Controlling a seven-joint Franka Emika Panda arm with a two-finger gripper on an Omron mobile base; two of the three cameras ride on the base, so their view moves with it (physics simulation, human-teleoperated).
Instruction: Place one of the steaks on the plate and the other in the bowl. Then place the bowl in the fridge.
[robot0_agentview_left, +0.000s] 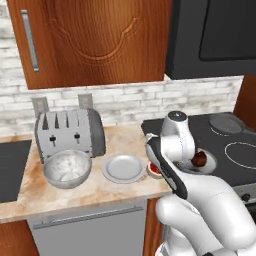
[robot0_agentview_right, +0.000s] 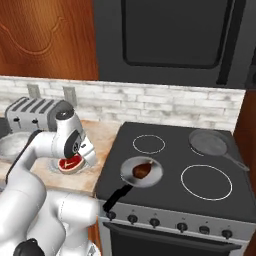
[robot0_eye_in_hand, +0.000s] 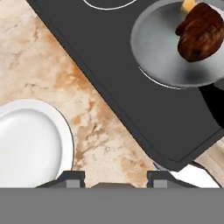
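The red steak (robot0_agentview_right: 69, 163) sits between the fingers of my gripper (robot0_agentview_right: 70, 160), just above the counter's right end by the stove. My gripper (robot0_eye_in_hand: 113, 177) is shut on it, and a thin tan sliver of it shows between the fingertips. My arm partly hides this steak (robot0_agentview_left: 154, 169) in the left base view. The light-grey plate (robot0_agentview_left: 123, 167) lies bare just left of the hand, and its rim (robot0_eye_in_hand: 65, 131) shows lower left in the hand view. The stone-like bowl (robot0_agentview_left: 67, 168) stands left of the plate. The dark brown steak (robot0_agentview_right: 142, 171) lies in a frying pan (robot0_eye_in_hand: 157, 48). The fridge is out of view.
A silver toaster (robot0_agentview_left: 67, 132) stands behind the bowl against the brick wall. The black stove (robot0_agentview_right: 175, 170) lies right of the counter, with a second frying pan (robot0_agentview_right: 212, 142) on its back right burner. Wooden cabinets and a dark microwave hang above.
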